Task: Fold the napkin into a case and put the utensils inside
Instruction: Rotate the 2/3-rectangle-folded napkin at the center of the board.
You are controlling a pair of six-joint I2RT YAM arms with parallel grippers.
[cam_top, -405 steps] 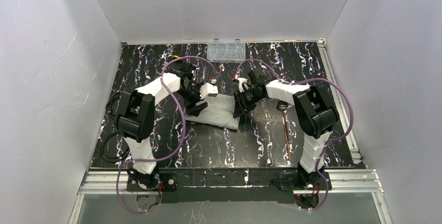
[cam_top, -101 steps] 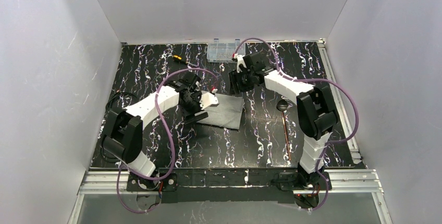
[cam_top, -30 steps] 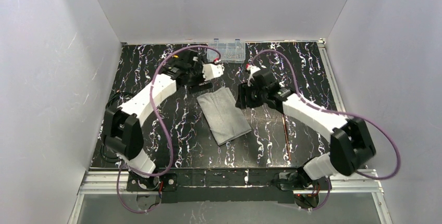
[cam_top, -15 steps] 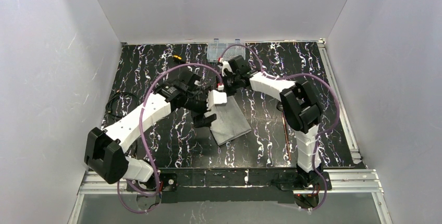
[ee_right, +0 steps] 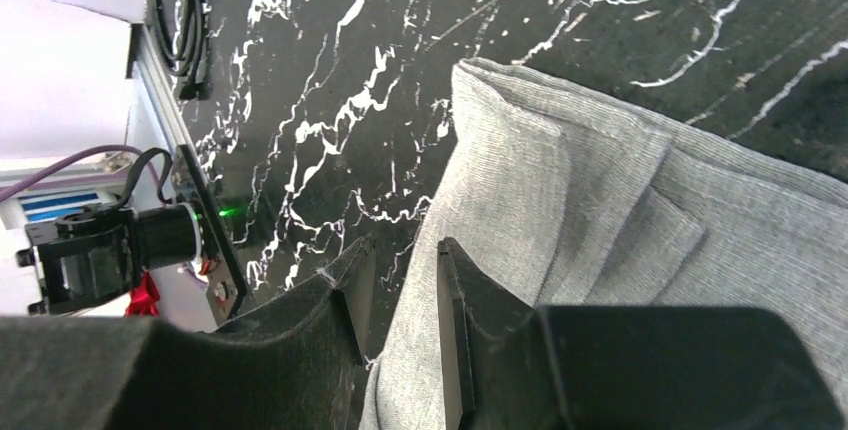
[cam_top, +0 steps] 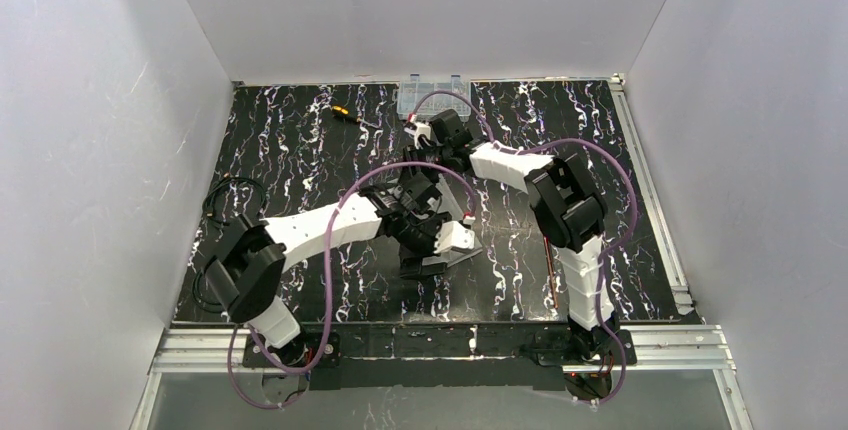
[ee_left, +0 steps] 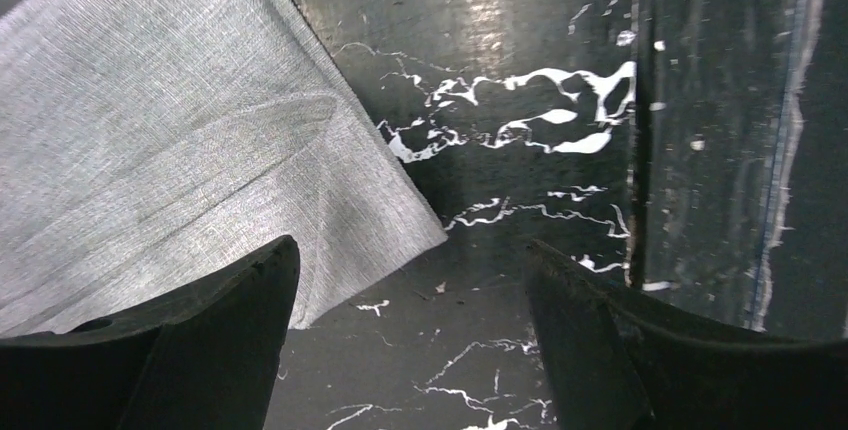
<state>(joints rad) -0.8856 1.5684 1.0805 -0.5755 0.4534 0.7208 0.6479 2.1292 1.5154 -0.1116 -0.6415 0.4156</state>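
Note:
The napkin [ee_left: 150, 140] lies folded into a narrow grey strip on the black marbled table; in the top view both arms hide nearly all of it. My left gripper [ee_left: 410, 250] hangs open and wide over its near corner, left finger above the cloth, bare table between the fingers. In the top view this left gripper [cam_top: 427, 262] is at mid-table. My right gripper [ee_right: 400, 247] is at the napkin's [ee_right: 600, 200] far end, its jaws narrowed on the layered edge running between them. A copper utensil [cam_top: 550, 275] lies to the right, partly behind the right arm.
An orange-and-black screwdriver [cam_top: 342, 112] and a clear plastic box [cam_top: 432, 95] sit at the back edge. A black cable coil [cam_top: 228, 200] lies at the left edge. The two arms reach close together over mid-table. White walls enclose three sides.
The left arm swung from the far side down to the napkin's near end. The right arm moved from beside the napkin to its far end and its jaws narrowed onto the edge.

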